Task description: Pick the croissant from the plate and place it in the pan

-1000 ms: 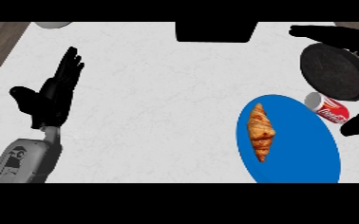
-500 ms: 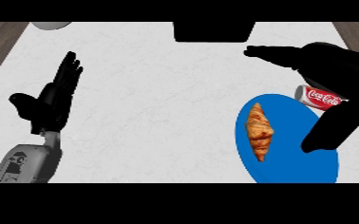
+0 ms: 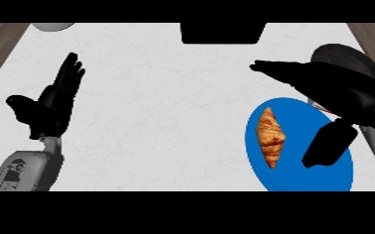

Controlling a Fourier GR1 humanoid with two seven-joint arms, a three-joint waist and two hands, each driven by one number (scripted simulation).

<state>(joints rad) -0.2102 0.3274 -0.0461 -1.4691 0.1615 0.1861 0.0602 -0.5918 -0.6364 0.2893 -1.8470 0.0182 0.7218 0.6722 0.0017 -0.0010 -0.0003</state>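
Golden-brown croissant (image 3: pixel 270 136) lengthwise on blue plate (image 3: pixel 307 176); right robot hand (image 3: pixel 333 91) spread above

A golden-brown croissant (image 3: pixel 270 136), streaked with darker reddish-brown ridges, lies on a solid bright-blue plate (image 3: pixel 322 173). The tabletop (image 3: pixel 168 109) beneath is white with faint grey marbled veining, edged by brown wood grain at its far corners. Both hands are matte black: the left hand (image 3: pixel 51 104) joins a light-grey forearm (image 3: pixel 28 171) bearing small dark markings, and the right hand (image 3: pixel 330 91) shows as a black shape over the blue. A black pan (image 3: pixel 344 59) sits at the far right, a black block (image 3: pixel 222 32) at the far edge, and a pale grey object (image 3: pixel 51 27) at the far left corner.
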